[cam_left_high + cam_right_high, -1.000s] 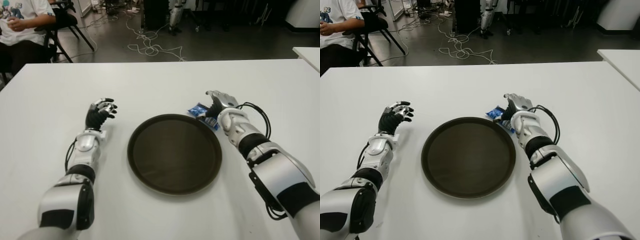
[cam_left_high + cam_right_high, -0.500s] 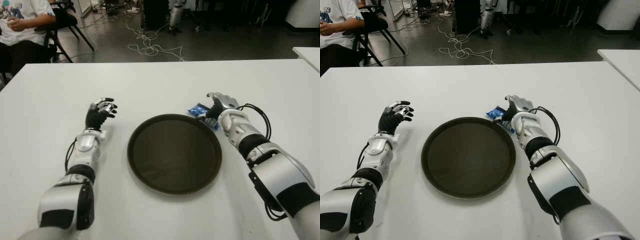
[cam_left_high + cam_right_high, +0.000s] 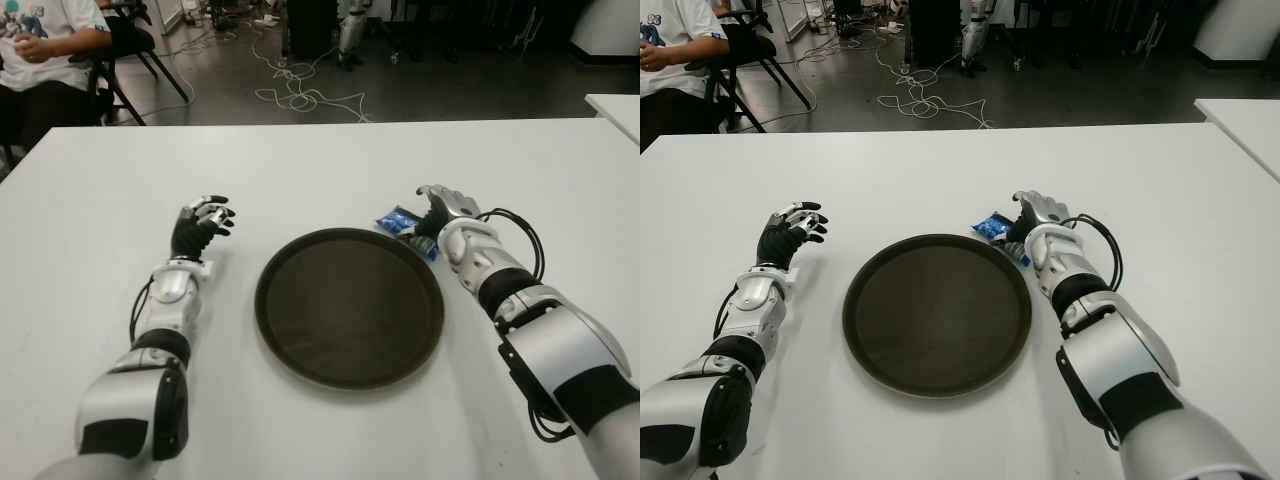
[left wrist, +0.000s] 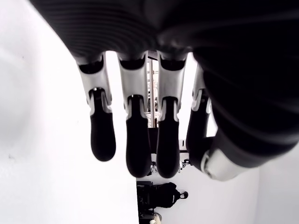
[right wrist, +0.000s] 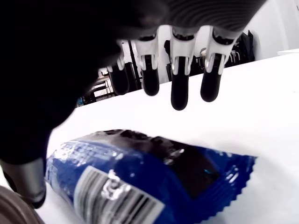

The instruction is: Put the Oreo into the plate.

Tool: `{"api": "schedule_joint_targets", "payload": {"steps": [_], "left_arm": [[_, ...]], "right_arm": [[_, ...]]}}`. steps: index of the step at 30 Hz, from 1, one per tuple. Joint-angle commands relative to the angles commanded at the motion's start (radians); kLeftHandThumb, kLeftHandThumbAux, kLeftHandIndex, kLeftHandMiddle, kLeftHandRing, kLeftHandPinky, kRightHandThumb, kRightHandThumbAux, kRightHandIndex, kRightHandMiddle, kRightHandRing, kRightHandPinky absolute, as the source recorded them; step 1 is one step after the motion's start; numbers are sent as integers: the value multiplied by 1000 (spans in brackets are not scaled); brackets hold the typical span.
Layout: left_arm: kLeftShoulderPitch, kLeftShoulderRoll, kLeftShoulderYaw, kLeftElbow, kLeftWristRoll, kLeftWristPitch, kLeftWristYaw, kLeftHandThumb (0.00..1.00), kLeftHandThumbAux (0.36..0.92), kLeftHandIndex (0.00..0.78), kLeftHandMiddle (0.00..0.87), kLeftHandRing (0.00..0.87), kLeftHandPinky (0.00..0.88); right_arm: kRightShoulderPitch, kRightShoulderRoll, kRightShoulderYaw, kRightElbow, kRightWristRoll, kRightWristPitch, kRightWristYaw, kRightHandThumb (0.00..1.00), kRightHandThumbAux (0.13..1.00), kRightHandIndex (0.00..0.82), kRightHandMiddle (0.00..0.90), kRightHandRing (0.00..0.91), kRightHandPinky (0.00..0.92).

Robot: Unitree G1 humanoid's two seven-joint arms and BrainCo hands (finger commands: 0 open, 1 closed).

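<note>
Right wrist view has the right hand poised over the blue Oreo packet, its fingers spread wide above the wrapper and holding nothing; the thumb sits low at the packet's end. From the head camera, that packet lies on the white table right of centre, just beside the upper right rim of the round dark plate, not in it. The left hand shows at centre left, well apart from the plate, fingers loose. A seated person occupies the upper left corner.
</note>
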Motion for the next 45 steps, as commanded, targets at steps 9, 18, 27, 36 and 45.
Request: {"api": "schedule_joint_targets", "payload": {"steps": [9,18,27,36,45], "left_arm": [[0,-1,1,1,0,-2,1,828,676,382,515,513,494],[1,-2,2,0,-3,-6,-4,828,676,381,516,511,493],[0,-3,3,-1,-4,-2,-6,828,676,382,508,505,490],[1,-4,3,-3,-6,-5,-11,828,677,380,512,511,502],[-2,-8,3,-1,-4,-2,0,828,677,377,517,519,516]], "right_arm": [[3,-3,-1,1,0,-3,-1,0,655,199,166,195,253],[11,-7,0,4,-2,-13,-6,0,657,235,188,211,252],[16,-1,5,7,-5,-12,10,0,660,223,164,188,220],[27,17,18,11,-14,0,20,0,664,204,164,191,222],[62,71,46,14,-30,25,8,0,655,172,155,177,190]]}}
